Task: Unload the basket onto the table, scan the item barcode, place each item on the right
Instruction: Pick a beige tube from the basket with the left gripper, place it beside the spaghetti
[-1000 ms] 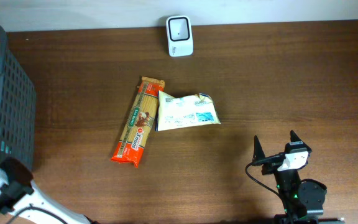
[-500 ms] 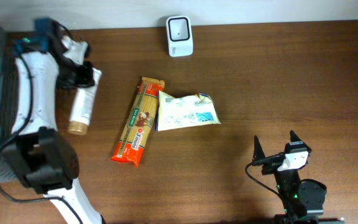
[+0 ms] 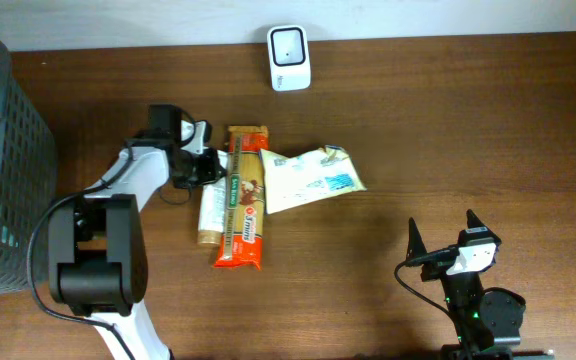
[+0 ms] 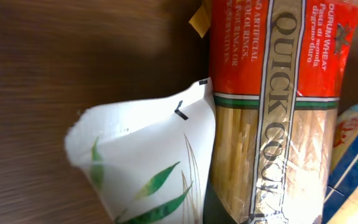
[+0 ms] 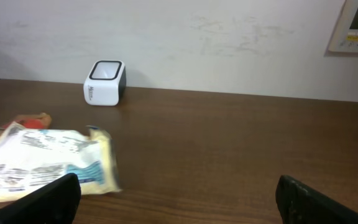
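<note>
A white tube (image 3: 208, 207) with a tan cap and green leaf print (image 4: 143, 158) lies against the left side of an orange pasta packet (image 3: 244, 197). My left gripper (image 3: 202, 167) is shut on the tube's crimped top end; its fingers are out of sight in the left wrist view. A white and yellow pouch (image 3: 314, 180) touches the pasta packet's right side. The white barcode scanner (image 3: 289, 45) stands at the table's far edge. My right gripper (image 3: 448, 245) stands open and holds nothing at the front right, well away from the items.
A dark mesh basket (image 3: 3, 150) stands at the left edge with things inside. The right wrist view shows the scanner (image 5: 106, 82) against the wall and the pouch (image 5: 48, 165) at the left.
My left arm has carried the tube from the left to the pasta packet. The packet and the pouch have shifted right and turned. The right arm has not moved.
</note>
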You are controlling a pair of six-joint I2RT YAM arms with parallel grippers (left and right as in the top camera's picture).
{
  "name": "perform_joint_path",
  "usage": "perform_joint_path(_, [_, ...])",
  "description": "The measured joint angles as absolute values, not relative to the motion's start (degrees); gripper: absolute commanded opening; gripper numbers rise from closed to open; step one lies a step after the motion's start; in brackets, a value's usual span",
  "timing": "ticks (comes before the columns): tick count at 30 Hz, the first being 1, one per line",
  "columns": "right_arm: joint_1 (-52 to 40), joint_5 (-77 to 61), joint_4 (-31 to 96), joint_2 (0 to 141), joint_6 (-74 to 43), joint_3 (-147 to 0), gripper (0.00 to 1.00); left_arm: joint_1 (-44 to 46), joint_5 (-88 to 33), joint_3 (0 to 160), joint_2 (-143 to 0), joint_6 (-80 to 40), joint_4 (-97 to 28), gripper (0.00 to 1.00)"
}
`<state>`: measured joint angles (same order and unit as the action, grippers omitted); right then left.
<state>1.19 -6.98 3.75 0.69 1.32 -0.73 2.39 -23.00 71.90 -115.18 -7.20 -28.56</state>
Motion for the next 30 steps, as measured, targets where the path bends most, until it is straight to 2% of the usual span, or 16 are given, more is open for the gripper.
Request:
perform_joint_path(2, [1.19, -6.98, 3.75, 0.69, 1.3, -0.73, 0.99, 4.8, -24.05, 71.53, -115.18, -8.36, -27.9, 0.94])
perform_joint_path(3, [1.19, -6.98, 3.75, 0.69, 1.3, -0.73, 0.99, 5.17, -24.86, 71.16, -115.31, -9.04, -27.73, 0.99])
perform_joint_path(7, [1.19, -6.98, 3.75, 0.69, 1.28, -0.73, 0.99, 4.08, -26.59, 73.93, -114.21, -9.43, -33.04, 0.99])
perform_joint_path(11, [1.19, -6.98, 3.73, 0.69, 1.32, -0.73, 0.99, -2.24, -15.73, 86.08, -108.62, -5.02, -48.29, 0.99])
perform_joint_path(14, [1.19, -6.98, 3.75, 0.69, 1.3, -0.73, 0.99, -6.44, -7.01, 98.39, -96.18, 0.36, -52.29, 0.99])
perform_joint_path(16, [1.19, -7.01, 3.75, 0.69, 1.32, -0.73, 0.99, -10.24, -1.89, 101.01, -90.43, 1.52, -52.01, 1.0])
perform_joint_path(19, [1.19, -7.01, 3.75, 0.69, 1.34, -0.73, 0.99, -20.36, 8.25, 101.58, -85.3, 2.46, -51.66, 0.87])
perform_joint_path(21, [1.19, -7.01, 3.75, 0.69, 1.34, -0.73, 0.99, -28.45, 13.69, 101.58, -86.46, 2.9, -51.55, 0.87])
perform_joint_path(25, [1.19, -6.98, 3.73, 0.69, 1.32, -0.73, 0.99, -42.61, 13.19, 101.45, -95.04, 2.83, -47.83, 0.9])
perform_joint_path(30, [1.19, -6.98, 3.73, 0.69, 1.32, -0.73, 0.99, -47.33, 8.56, 101.36, -112.03, 4.78, -46.44, 0.89])
